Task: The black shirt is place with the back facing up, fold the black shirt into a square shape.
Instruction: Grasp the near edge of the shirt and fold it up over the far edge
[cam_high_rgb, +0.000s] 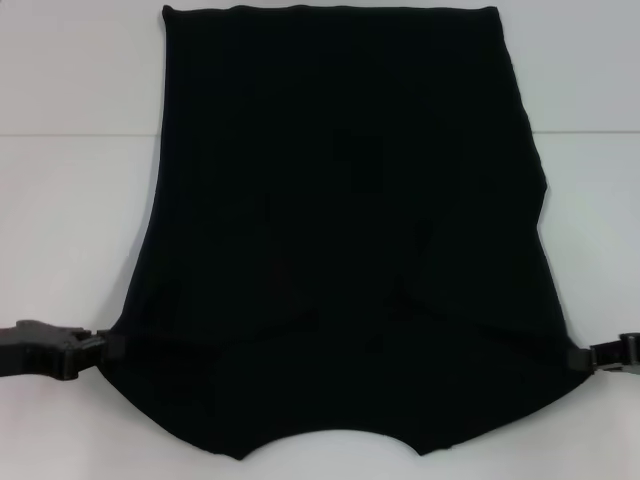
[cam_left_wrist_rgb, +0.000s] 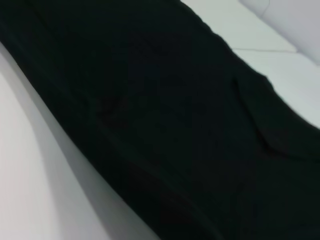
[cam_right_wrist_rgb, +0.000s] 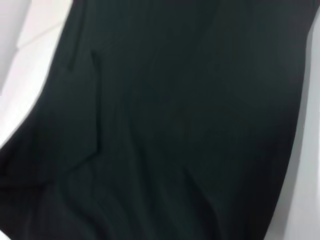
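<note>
From the head camera I have the black shirt (cam_high_rgb: 340, 250) spread flat on the white table (cam_high_rgb: 70, 220), and it fills most of the view. Its long axis runs straight away from the robot: the straight hem sits at the far end, and the curved neckline is the near edge, dipping inward between two lower corners. So the collar end points back toward the robot and the hem points away. The sides look already folded in, because the cloth is a tall panel that is narrower at the far hem and wider near the neckline, with faint diagonal creases crossing its near half.

The left gripper (cam_high_rgb: 100, 347) is at the shirt's near left corner, low over the table, its tips right at the fabric edge. The right gripper (cam_high_rgb: 583, 357) is at the shirt's near right corner, likewise meeting the edge. Both sit level with each other, one on either side of the neckline end. Both pairs of jaws are pinched onto the cloth, black fingers against black fabric.

The left wrist camera gives me only the shirt (cam_left_wrist_rgb: 165, 125) running diagonally with table (cam_left_wrist_rgb: 30, 165) beside it. The right wrist camera shows the shirt (cam_right_wrist_rgb: 175, 125) with soft folds and slivers of table (cam_right_wrist_rgb: 22, 65) beside it.
</note>
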